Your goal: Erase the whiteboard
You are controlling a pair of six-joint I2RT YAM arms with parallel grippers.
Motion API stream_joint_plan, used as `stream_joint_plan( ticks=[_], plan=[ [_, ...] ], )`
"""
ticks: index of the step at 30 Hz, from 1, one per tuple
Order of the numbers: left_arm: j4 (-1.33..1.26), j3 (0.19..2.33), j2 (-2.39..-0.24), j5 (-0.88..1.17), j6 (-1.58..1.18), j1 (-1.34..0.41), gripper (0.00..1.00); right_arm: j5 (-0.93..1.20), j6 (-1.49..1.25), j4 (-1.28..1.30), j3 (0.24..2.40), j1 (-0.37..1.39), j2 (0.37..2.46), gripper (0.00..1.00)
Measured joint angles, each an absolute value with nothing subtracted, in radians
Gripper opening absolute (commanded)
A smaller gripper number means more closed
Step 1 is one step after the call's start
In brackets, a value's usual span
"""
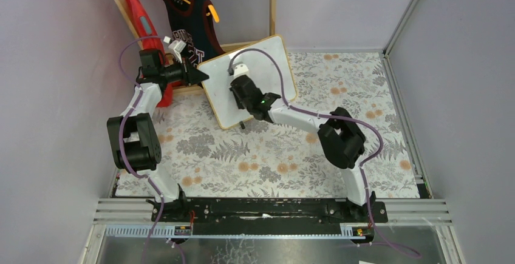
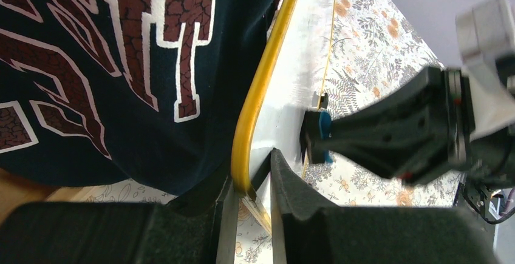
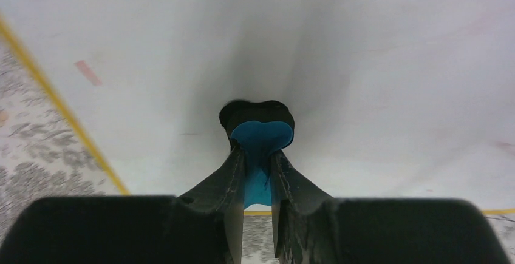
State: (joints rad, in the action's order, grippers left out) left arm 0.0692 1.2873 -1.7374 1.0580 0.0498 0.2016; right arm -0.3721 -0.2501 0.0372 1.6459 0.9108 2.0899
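Table cover (image 1: 273,155): pale floral print, grey ferns + orange blooms, lies flat over the whole work area. Back left: wooden rack (image 1: 273,3), one upright post, one slanted post, low bar btwn them. Navy jersey (image 1: 194,18) hangs inside rack on orange hanger (image 1: 213,13); maroon trim, maroon letters w/ white outline, cracked print, fills upper left of left wrist view. Red garment (image 1: 141,21) w/ grey-blue stripe just left of jersey, running along slanted post. Grey walls (image 1: 61,94) left, back, right. Aluminium rails (image 1: 425,209) across near edge.
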Motion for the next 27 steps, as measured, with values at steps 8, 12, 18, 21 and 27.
stream_joint_plan(
  ticks=[8,12,18,21,27],
  plan=[
    [0.07,1.287,-1.737,1.058,0.05,0.201,0.0,-0.38,-0.228,0.052,1.634,0.845,2.053,0.0],
    [0.071,1.287,-1.736,1.058,0.05,0.201,0.0,-0.386,-0.223,0.087,1.687,0.858,2.074,0.0],
    [0.073,1.287,-1.736,1.056,0.05,0.202,0.0,-0.434,-0.205,0.155,1.856,0.926,2.163,0.0],
    [0.073,1.287,-1.735,1.056,0.05,0.202,0.0,-0.434,-0.202,0.162,1.934,0.965,2.209,0.0],
    [0.073,1.283,-1.732,1.052,0.05,0.202,0.0,-0.429,-0.192,0.174,2.02,1.006,2.266,0.0]
  ],
)
